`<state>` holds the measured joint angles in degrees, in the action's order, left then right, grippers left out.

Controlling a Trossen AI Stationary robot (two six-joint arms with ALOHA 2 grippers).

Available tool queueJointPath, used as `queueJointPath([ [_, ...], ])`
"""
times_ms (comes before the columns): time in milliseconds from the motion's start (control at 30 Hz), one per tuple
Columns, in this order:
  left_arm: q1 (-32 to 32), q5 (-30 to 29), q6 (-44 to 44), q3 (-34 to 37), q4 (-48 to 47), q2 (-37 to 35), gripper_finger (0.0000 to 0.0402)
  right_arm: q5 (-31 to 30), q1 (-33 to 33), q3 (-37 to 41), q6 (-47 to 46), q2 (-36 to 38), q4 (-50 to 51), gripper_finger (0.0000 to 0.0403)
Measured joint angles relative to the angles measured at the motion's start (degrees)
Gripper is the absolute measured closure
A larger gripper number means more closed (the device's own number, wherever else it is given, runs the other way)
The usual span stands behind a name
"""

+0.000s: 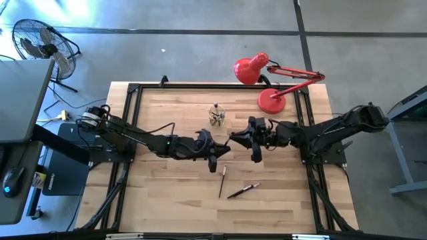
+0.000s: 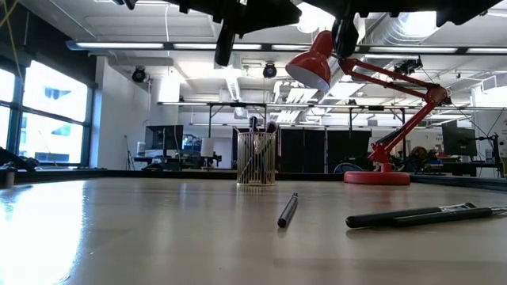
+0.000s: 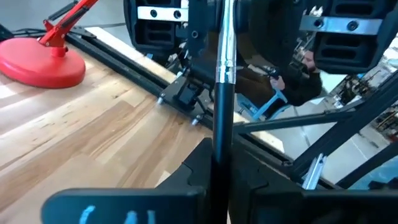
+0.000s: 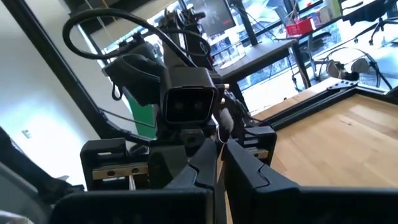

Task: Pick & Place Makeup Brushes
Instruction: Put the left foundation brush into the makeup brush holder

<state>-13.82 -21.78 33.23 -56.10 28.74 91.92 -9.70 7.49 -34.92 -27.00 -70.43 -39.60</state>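
My left gripper (image 1: 222, 145) and my right gripper (image 1: 237, 137) meet tip to tip above the table's middle, well clear of it. One makeup brush (image 3: 222, 93), with a dark handle and a silver ferrule, runs between them. Both grippers are shut on it. A small clear cup (image 1: 215, 117) holding several brushes stands upright just beyond them, and also shows in the low view (image 2: 256, 158). Three more brushes lie flat on the wood nearer the front edge, one (image 1: 222, 181) alone and two close together; the low view shows them too, the one (image 2: 287, 210) and the pair (image 2: 420, 215). My left gripper pinches the brush's dark handle (image 3: 216, 155) between its two fingers, coming level from the table's left. The brush runs on along the fingers' line, past the ferrule (image 3: 225, 59), toward my right gripper, lifted clear of the table. My right gripper has its two fingers (image 4: 245, 165) closed from the table's right around a thin sliver (image 4: 219, 152) that looks like the brush's other end. The fingers hide the place of contact, so which part they have cannot be told.
A red desk lamp (image 1: 270, 83) stands at the table's far right, its base (image 2: 376, 176) on the wood. A black frame (image 1: 133, 93) runs along the table's edges. A fan (image 1: 40, 43) stands on the floor at the far left.
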Motion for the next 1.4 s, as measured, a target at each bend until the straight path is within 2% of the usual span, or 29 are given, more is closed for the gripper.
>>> queueJointPath([
  [167,0.0,0.2,0.0,0.0,-2.0,0.0,0.0352,1.1,0.0,0.0,0.1,0.0,1.8,0.0399],
  [333,0.0,1.4,0.3,0.0,-2.1,0.0,0.0344,2.8,0.0,0.0,0.0,0.0,3.8,0.0401],
  [733,0.0,5.4,0.8,0.0,-3.3,0.0,0.0342,7.9,0.0,0.0,-2.9,0.0,8.4,0.0402],
  [867,0.9,8.8,2.9,0.0,-3.2,0.0,0.0342,9.9,0.0,0.0,-3.0,0.0,9.5,0.0402],
  [1100,2.7,12.0,3.3,0.0,-3.0,0.0,0.0342,9.9,0.0,0.1,-3.1,0.0,10.4,0.0402],
  [1300,2.7,12.0,3.3,0.0,-3.4,0.0,0.0342,9.9,0.0,0.1,-3.2,0.0,10.3,0.0402],
  [1400,2.7,11.8,3.2,0.0,-3.5,0.0,0.0357,9.9,0.0,0.1,-3.2,0.0,10.3,0.0402],
])
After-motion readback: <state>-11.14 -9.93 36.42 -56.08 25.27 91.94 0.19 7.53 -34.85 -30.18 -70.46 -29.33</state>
